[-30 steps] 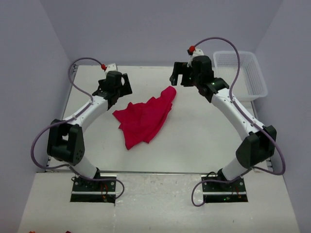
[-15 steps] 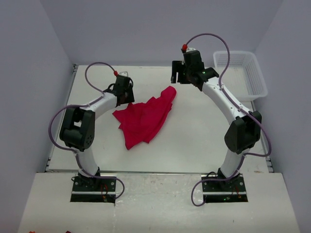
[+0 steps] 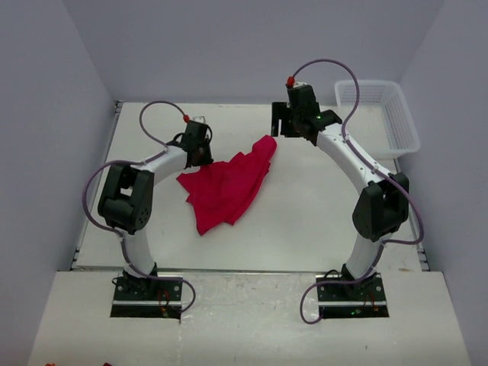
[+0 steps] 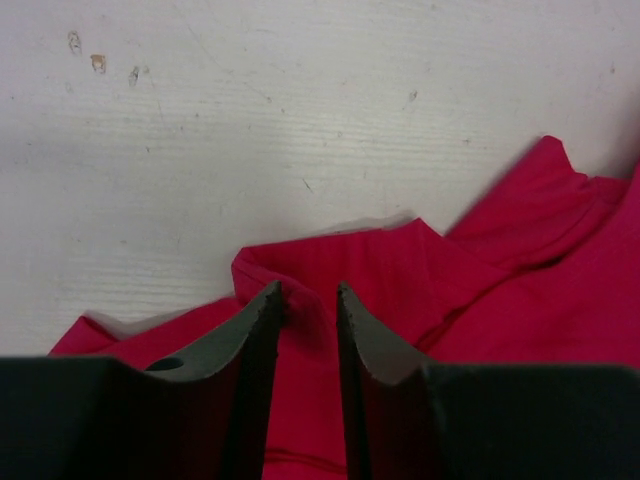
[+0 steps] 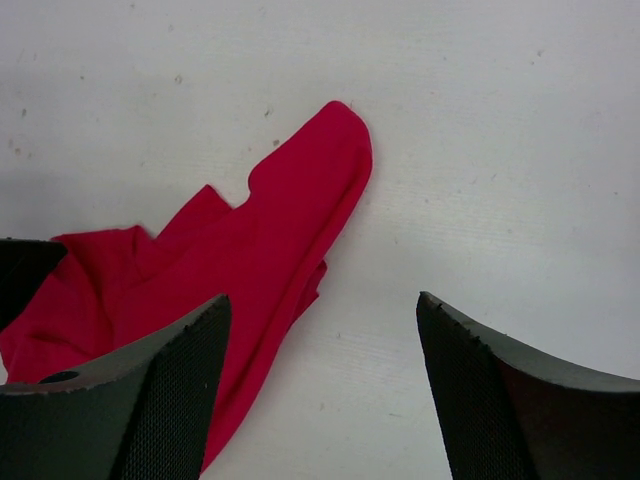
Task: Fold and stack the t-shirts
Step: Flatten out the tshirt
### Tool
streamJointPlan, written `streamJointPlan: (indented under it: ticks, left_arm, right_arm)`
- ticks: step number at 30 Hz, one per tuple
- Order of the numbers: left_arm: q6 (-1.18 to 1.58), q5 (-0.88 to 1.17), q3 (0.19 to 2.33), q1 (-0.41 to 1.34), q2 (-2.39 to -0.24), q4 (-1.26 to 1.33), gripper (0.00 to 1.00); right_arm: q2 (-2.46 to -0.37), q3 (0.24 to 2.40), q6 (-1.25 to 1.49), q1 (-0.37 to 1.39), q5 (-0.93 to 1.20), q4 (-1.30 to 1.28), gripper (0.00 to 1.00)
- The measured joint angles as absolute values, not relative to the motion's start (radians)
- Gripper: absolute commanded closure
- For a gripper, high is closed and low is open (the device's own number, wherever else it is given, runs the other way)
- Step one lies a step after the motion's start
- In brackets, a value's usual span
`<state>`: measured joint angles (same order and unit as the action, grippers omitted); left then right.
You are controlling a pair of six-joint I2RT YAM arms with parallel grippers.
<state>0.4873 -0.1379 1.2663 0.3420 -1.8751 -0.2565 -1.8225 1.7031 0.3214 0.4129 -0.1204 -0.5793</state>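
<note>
Since a second before, found the left gripper (image 3: pixel 201 155) carried toward 4 o'clock across the white table (image 3: pixel 320 221), onto the 10 o'clock edge of the crumpled bright red cloth t-shirt (image 3: pixel 227 187), with jaws drawn in from wide to narrow. Found the right gripper (image 3: pixel 280 122) lowered slightly, with jaws somewhat less spread than before. Saw no change in the t-shirt's heap or place. Placed the t-shirt near the table's middle, with one long point reaching toward 1 o'clock. In the left wrist view, saw the left gripper (image 4: pixel 308 296) set down on a raised fold of the red cloth (image 4: pixel 420 280), with cloth showing in the narrow gap between the fingers; could not tell whether truly clamped. In the right wrist view, saw the right gripper (image 5: pixel 320 308) spread wide and holding nothing, partly above the cloth and partly above bare table, with the t-shirt's point (image 5: pixel 275 225) at its 11 o'clock, apart from both fingers. Noted a white plastic mesh basket (image 3: pixel 381 152) at the table's 2 o'clock corner, well apart from the shirt.
</note>
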Motion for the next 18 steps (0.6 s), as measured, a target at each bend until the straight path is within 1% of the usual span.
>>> streamJointPlan:
  ticks: [1, 6, 9, 11, 18]
  left_arm:
    - [0.487, -0.137, 1.267, 0.342, -1.884, -0.256, 0.71]
    - [0.487, -0.133, 1.278, 0.342, -1.934, -0.260, 0.82]
    - [0.486, -0.129, 1.285, 0.342, -1.959, -0.261, 0.91]
    - [0.487, -0.129, 1.286, 0.342, -1.964, -0.264, 1.00]
    - [0.486, -0.136, 1.305, 0.342, -1.963, -0.281, 1.00]
  right_arm:
    - [-1.822, 1.699, 0.321, 0.413, -0.121, -0.579, 0.24]
    - [-1.822, 1.686, 0.322, 0.406, -0.121, -0.577, 0.24]
    - [-1.822, 1.681, 0.322, 0.399, -0.121, -0.577, 0.23]
    - [-1.822, 1.679, 0.322, 0.395, -0.120, -0.577, 0.24]
    - [-1.864, 1.679, 0.333, 0.386, -0.081, -0.575, 0.22]
